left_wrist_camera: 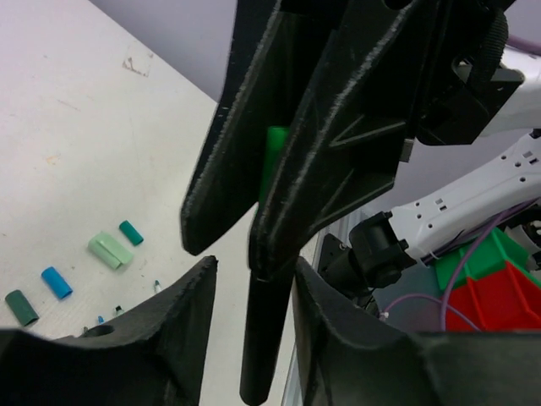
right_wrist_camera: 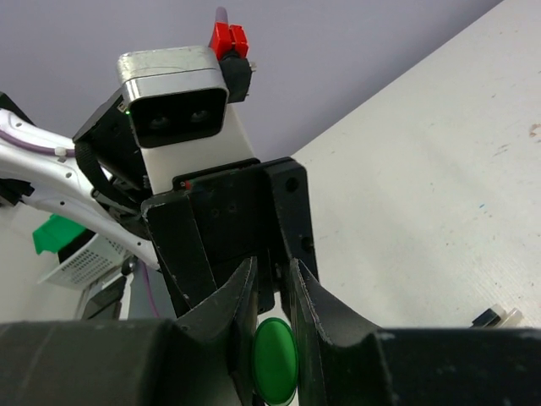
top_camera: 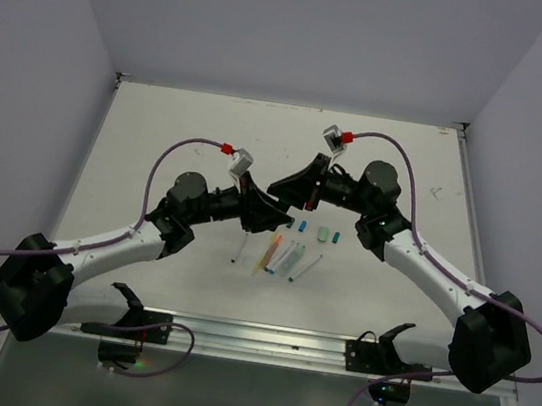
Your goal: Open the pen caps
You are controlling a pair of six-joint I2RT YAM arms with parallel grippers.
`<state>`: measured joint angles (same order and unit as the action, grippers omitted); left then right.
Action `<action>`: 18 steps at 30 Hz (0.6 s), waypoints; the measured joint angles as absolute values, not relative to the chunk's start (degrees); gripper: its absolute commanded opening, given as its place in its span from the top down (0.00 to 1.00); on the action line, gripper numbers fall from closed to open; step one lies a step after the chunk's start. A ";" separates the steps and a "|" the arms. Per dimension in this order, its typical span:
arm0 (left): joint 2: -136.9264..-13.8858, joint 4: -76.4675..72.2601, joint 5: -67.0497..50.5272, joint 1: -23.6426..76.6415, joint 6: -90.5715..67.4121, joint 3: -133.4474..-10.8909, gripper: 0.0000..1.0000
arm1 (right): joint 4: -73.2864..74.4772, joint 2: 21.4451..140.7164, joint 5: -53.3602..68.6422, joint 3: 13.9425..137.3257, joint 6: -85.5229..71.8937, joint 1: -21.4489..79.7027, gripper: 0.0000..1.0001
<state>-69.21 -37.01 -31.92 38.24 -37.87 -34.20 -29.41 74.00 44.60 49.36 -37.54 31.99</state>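
Left wrist view gives us the best look: the right gripper (left_wrist_camera: 226, 245) is clamped tight on the bright green cap (left_wrist_camera: 275, 161), up off the table (top_camera: 159, 137) near the loose pens (top_camera: 279, 255). A black barrel (left_wrist_camera: 262, 338) runs down from that cap between the left gripper (left_wrist_camera: 254, 266) fingers. We can tell the left one isn't actually squeezing yet, since a gap shows on one side of the barrel. Just past the pens, away from the arm bases, we count a blue cap (left_wrist_camera: 57, 282), pale mint cap (left_wrist_camera: 110, 251), teal cap (left_wrist_camera: 131, 233) and dark green cap (left_wrist_camera: 21, 307) lying loose.
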 measured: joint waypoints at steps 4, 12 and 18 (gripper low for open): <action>-69.36 -37.56 -33.76 38.41 -37.82 -34.22 0.96 | -29.26 74.78 44.14 49.36 -37.26 31.97 1.00; -69.65 -38.11 -35.16 38.59 -37.43 -34.02 1.00 | -29.26 75.26 44.56 49.56 -37.41 31.99 1.00; -69.87 -42.59 -33.58 39.18 -38.74 -31.75 1.00 | -26.72 75.66 44.51 51.27 -36.77 32.23 1.00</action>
<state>-69.87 -42.59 -33.58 39.18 -38.74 -31.75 -26.72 75.66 44.51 51.27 -36.77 32.23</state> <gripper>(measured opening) 0.192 0.226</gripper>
